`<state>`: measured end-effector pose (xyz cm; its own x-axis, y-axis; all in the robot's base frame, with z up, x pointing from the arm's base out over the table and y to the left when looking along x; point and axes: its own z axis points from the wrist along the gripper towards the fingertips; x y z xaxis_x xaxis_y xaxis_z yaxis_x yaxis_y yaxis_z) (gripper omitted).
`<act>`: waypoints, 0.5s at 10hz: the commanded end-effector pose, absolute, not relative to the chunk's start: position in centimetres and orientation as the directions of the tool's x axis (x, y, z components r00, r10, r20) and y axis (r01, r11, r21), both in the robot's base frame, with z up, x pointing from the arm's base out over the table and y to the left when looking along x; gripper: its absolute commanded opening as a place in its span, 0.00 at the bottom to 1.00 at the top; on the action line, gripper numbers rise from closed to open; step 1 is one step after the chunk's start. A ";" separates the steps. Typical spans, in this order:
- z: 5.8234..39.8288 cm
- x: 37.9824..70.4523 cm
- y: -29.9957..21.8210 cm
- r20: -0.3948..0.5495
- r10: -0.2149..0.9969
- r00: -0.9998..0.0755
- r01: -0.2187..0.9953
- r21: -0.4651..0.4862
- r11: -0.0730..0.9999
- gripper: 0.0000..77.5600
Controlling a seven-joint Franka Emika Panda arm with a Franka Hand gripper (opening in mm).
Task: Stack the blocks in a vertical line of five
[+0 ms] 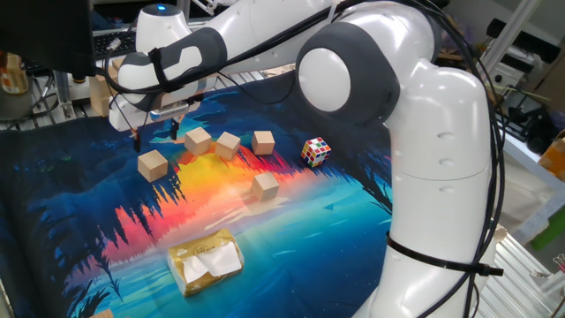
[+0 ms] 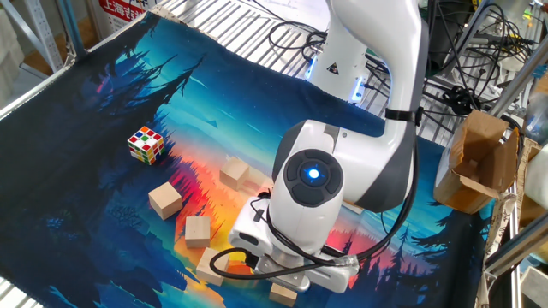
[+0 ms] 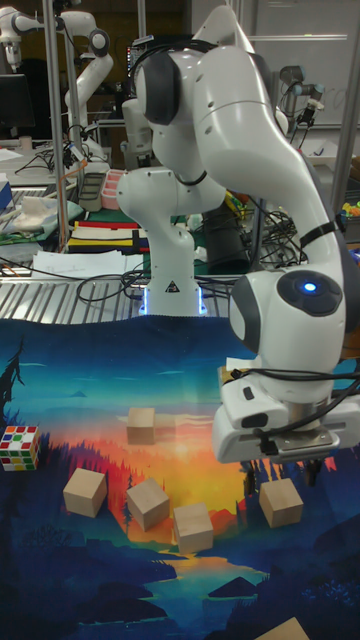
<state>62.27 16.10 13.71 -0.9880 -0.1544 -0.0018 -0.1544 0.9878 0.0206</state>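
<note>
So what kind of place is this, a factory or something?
More likely a robotics lab. A white robot arm works over wooden blocks on a colourful printed mat, more robot arms stand behind, and cables and metal shelving crowd the edges.

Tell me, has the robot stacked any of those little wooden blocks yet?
No. In one fixed view the five blocks each lie singly on the mat.

Bright even indoor light, sharp focus, soft shadows beside blocks [image 1: 265,185], mild glare on white arm [image 1: 441,150]
</note>
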 end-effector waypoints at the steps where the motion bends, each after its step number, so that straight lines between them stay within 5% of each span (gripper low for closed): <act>1: 11.5 62.2 17.6 -0.002 -0.212 -0.977 -0.212 0.034 0.977 1.00; 5: 11.2 61.5 17.7 -0.002 -0.202 -0.979 -0.202 0.033 0.979 1.00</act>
